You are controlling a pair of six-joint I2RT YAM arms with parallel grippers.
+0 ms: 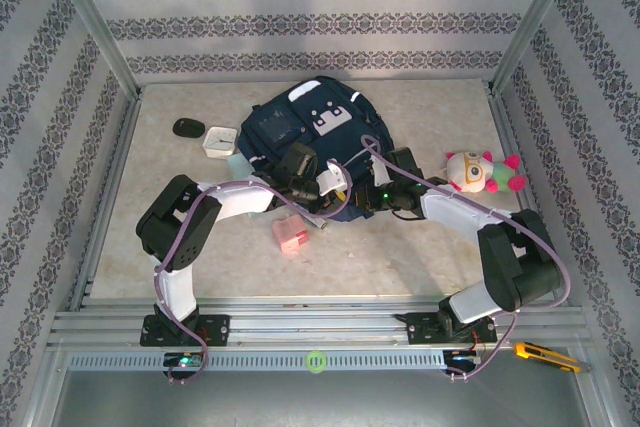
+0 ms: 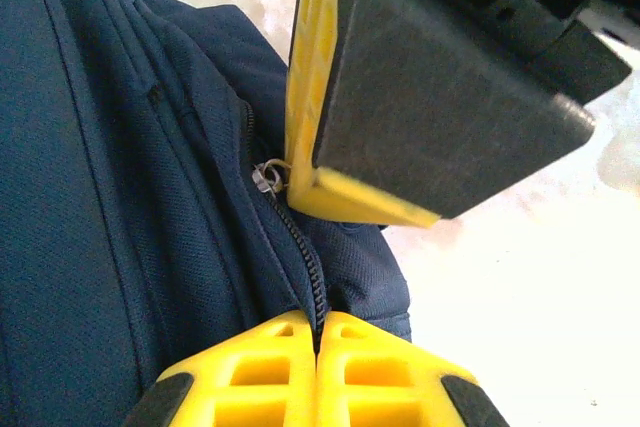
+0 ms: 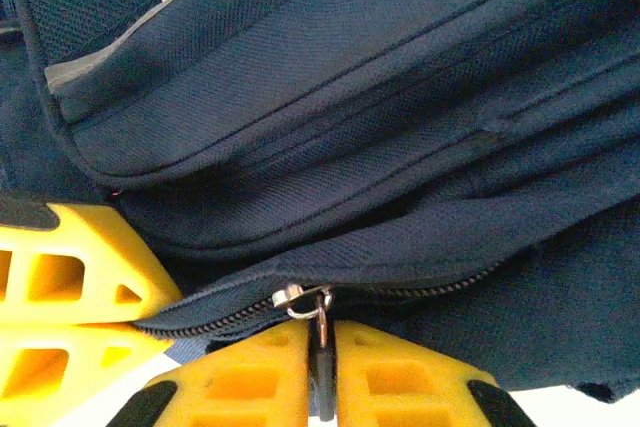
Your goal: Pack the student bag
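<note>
R gripper (image 3: 322, 387) at btm edge, yellow fingers slightly open around dark zip pull (image 3: 320, 342) hanging off metal slider (image 3: 300, 298) of navy student bag (image 3: 330, 97); L gripper (image 3: 140, 315) lower left, fingers together by zip line.

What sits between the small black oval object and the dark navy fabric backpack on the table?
In the top view, a small white square box lies there, close beside the black oval object and just left of the dark navy fabric backpack.
</note>
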